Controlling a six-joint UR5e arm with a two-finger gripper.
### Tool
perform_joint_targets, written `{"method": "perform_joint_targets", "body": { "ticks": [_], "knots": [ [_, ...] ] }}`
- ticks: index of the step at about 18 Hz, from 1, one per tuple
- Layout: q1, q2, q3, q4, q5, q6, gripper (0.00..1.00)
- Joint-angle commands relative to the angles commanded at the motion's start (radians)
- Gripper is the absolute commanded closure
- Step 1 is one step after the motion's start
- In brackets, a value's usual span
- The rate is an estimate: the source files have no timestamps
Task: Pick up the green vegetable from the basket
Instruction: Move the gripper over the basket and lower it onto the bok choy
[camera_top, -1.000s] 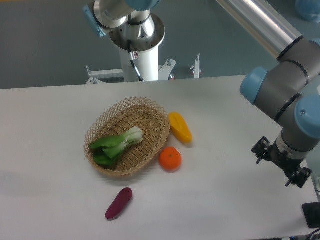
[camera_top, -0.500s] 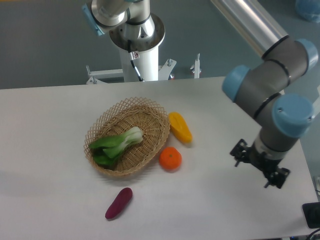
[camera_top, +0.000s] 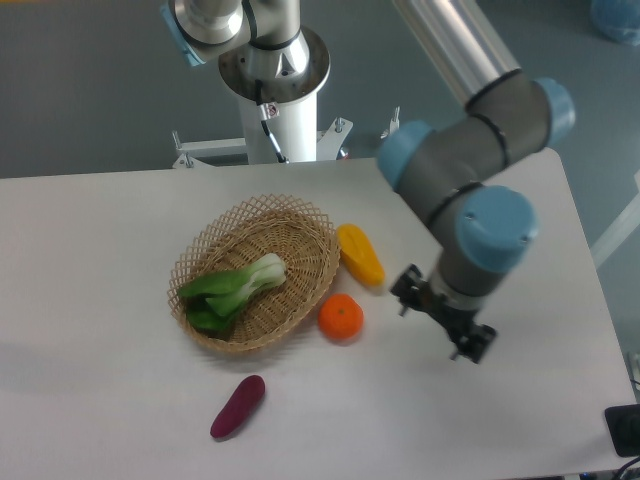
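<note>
Since the earlier frames, the arm had swung leftward across the white surface (camera_top: 100, 400), carrying the pincer (camera_top: 443, 325) from the right edge to a position just right of the orange fruit (camera_top: 341, 317). No produce had shifted.

Nearest the camera, the purple oblong vegetable (camera_top: 238, 406) lay alone on the surface, tilted, its upper end to the right, apart from the basket (camera_top: 300, 215). Farther back, the pincer hung above the surface, well apart from the basket and holding nothing; its fingers were set wide open.

The orange fruit sat just beside the basket's right lower rim. The green vegetable (camera_top: 235, 289) lay inside the basket, in the left half, with its pale stem end toward the centre and its dark leaves toward the lower left rim. The yellow oblong vegetable (camera_top: 360, 254) lay just outside the basket's right rim, above the orange fruit. Behind the surface stood the robot base column (camera_top: 278, 110).
</note>
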Motion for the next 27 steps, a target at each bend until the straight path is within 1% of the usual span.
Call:
{"method": "perform_joint_targets", "body": {
  "ticks": [3, 5, 7, 10, 12, 13, 14, 15, 16, 17, 19, 20, 22, 25, 27],
  "knots": [
    [-0.025, 0.046, -0.071, 0.003, 0.000, 0.000, 0.00],
    [-0.055, 0.074, -0.117, 0.002, 0.000, -0.002, 0.00],
    [-0.084, 0.115, -0.182, 0.003, 0.000, -0.015, 0.00],
    [-0.132, 0.164, -0.270, 0.003, -0.008, -0.057, 0.00],
    [-0.169, 0.172, -0.296, 0.003, -0.038, -0.106, 0.00],
    [-0.186, 0.186, -0.315, 0.005, -0.044, -0.141, 0.00],
    [-0.204, 0.187, -0.327, 0.005, -0.044, -0.173, 0.00],
    [-0.221, 0.183, -0.338, 0.020, -0.048, -0.199, 0.00],
    [-0.232, 0.177, -0.351, 0.047, -0.048, -0.222, 0.00],
    [-0.241, 0.163, -0.365, 0.096, -0.048, -0.244, 0.00],
    [-0.249, 0.157, -0.400, 0.190, -0.045, -0.255, 0.00],
    [-0.250, 0.160, -0.417, 0.211, -0.044, -0.255, 0.00],
    [-0.252, 0.160, -0.440, 0.218, -0.044, -0.256, 0.00],
    [-0.255, 0.152, -0.442, 0.218, -0.046, -0.256, 0.00],
    [-0.256, 0.144, -0.440, 0.230, -0.046, -0.255, 0.00]
  ]
}}
